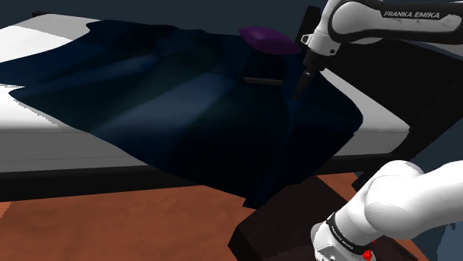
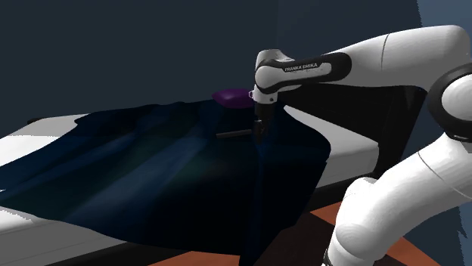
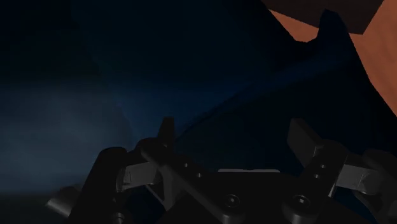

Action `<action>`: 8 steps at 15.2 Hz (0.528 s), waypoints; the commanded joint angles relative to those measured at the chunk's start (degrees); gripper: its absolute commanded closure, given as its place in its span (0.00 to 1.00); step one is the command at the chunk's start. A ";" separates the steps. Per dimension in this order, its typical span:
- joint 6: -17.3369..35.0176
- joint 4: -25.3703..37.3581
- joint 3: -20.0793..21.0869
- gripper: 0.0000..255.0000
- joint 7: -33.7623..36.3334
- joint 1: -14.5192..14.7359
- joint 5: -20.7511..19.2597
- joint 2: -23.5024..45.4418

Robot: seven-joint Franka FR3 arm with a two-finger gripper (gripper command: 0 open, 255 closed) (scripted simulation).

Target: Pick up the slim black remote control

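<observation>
Step in hand: approach and alignment for the grasp. The slim black remote control [image 1: 263, 80] lies flat on the dark blue blanket [image 1: 171, 111] that covers the bed [image 1: 44, 144], near a purple rounded object [image 1: 266, 38]. The hand [image 1: 300, 90] hangs pointing down, close over the blanket, just beside the end of the remote control that lies toward the shoulder view's right. Whether it touches the fabric cannot be told. The hand is open: in the wrist view its two fingers [image 3: 167, 132] stand apart with only blanket between them, so nothing is gripped. Recommended procedure: shift the hand toward the shoulder view's left, along the remote control, until the middle of the body lies centred between the fingers. Turn the wrist so that the fingers straddle the narrow width, not the length. Lower until the fingertips stand on either side of the body, pressing lightly into the blanket. Close, then lift straight up. Caution: the body is thin and low, and the blanket looks soft and folded. A shallow descent may let the fingers slip over the top, and a deep one may pinch fabric along with the remote control. Black on dark cloth gives little contrast, so confirm alignment in both exterior views before closing.
</observation>
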 commanded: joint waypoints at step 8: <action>4.80 16.53 -6.99 0.00 -24.93 4.04 1.35 19.52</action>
